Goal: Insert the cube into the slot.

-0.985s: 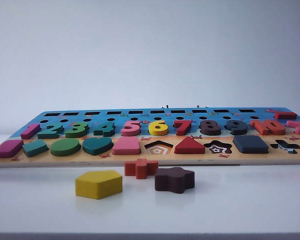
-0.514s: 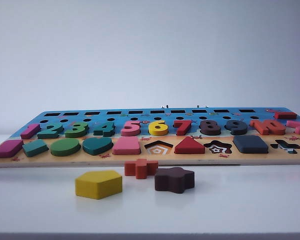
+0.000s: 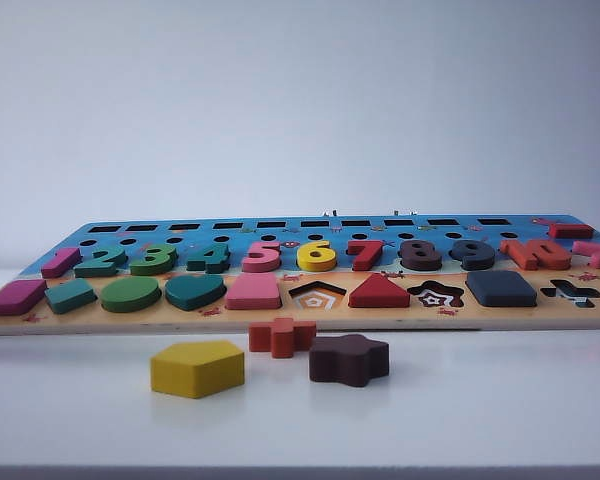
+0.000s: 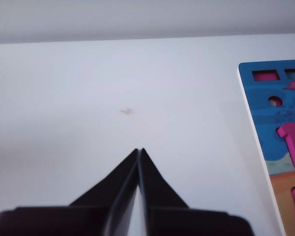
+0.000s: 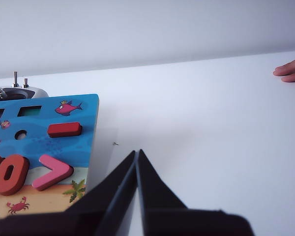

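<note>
Cube (image 3: 500, 288) seated in square slot on puzzle board (image 3: 280, 322); left end effector (image 4: 139, 150) and right end effector (image 5: 137, 152) both closed, empty, over bare counter (image 4: 88, 98) beside board

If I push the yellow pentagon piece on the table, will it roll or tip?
The yellow pentagon piece lies flat and low, so it probably slides rather than tips. Straight edges make rolling unlikely. It looks rigid, painted wood; the smooth white table may let it skid.
</note>
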Controlling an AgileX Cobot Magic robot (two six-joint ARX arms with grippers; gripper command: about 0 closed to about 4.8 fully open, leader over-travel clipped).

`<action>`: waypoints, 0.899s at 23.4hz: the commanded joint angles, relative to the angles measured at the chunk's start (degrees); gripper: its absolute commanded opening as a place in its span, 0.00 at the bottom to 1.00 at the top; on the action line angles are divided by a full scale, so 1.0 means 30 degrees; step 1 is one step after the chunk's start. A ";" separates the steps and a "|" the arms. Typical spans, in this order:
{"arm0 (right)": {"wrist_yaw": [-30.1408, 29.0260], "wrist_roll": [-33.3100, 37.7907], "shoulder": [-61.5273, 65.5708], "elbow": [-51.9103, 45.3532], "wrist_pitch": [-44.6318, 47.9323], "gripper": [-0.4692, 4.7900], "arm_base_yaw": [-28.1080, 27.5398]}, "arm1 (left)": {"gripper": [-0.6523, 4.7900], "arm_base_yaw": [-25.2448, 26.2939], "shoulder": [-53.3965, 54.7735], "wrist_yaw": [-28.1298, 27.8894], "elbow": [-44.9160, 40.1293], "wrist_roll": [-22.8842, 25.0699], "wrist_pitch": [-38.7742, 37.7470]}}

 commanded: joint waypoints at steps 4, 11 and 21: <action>0.0022 0.0495 -0.0051 0.0000 0.0131 0.08 -0.0007 | 0.13 0.0029 -0.0015 0.0087 -0.0058 -0.0051 -0.0335; 0.0015 0.0481 -0.0051 0.0000 -0.0175 0.08 -0.0007 | 0.13 0.0029 -0.0015 0.0073 -0.0058 -0.0044 -0.0277; 0.0015 0.0481 -0.0051 0.0000 -0.0240 0.08 -0.0007 | 0.13 0.0029 -0.0015 -0.0073 -0.0058 -0.0066 -0.0124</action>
